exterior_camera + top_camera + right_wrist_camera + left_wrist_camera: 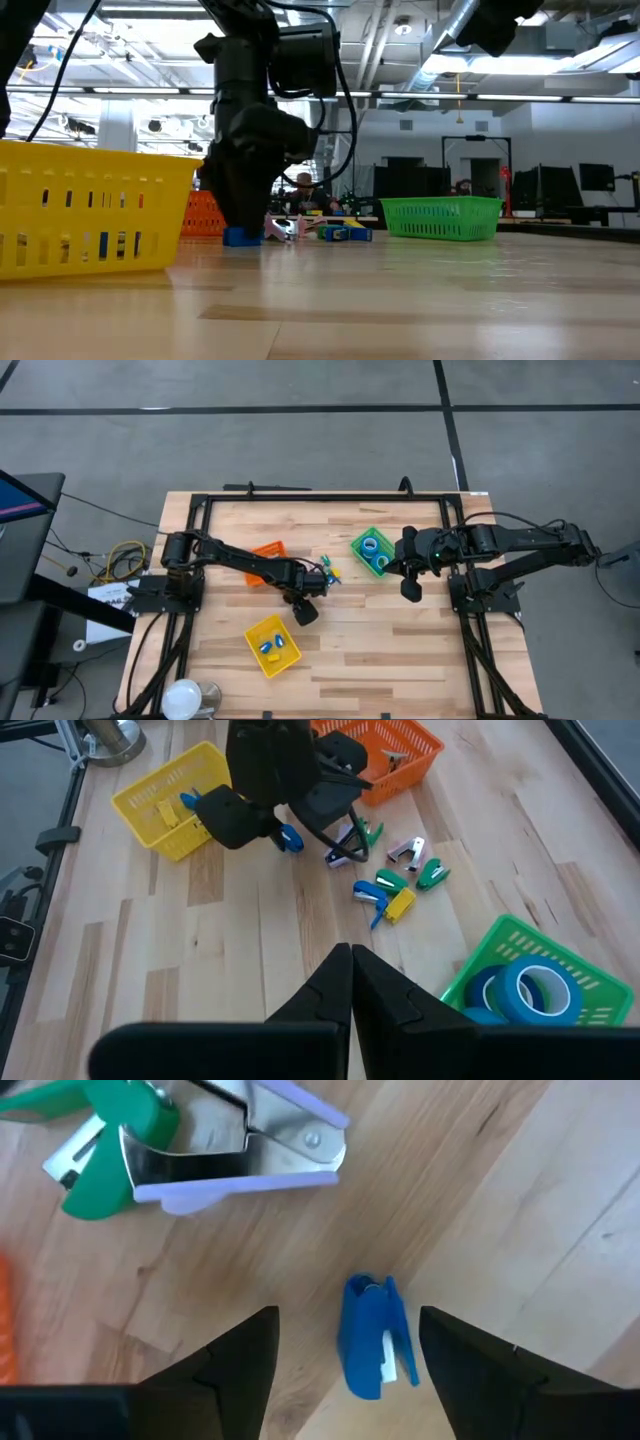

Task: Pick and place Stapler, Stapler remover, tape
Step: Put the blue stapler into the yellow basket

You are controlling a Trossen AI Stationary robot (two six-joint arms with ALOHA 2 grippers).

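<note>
Left gripper hangs low, fingers spread around a blue stapler on the table; right gripper hovers closed.

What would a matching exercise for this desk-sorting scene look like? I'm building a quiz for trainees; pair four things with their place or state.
Things:
1. green bin
2. yellow bin
3. small blue piece
4. right tool

Places or states:
A. lying on the bare wood between the open fingers of the left tool
B. shut, hanging over the table near the green bin
C. holding rolls of blue tape
D. holding small blue and yellow pieces

Pairs: 1-C, 2-D, 3-A, 4-B
</note>
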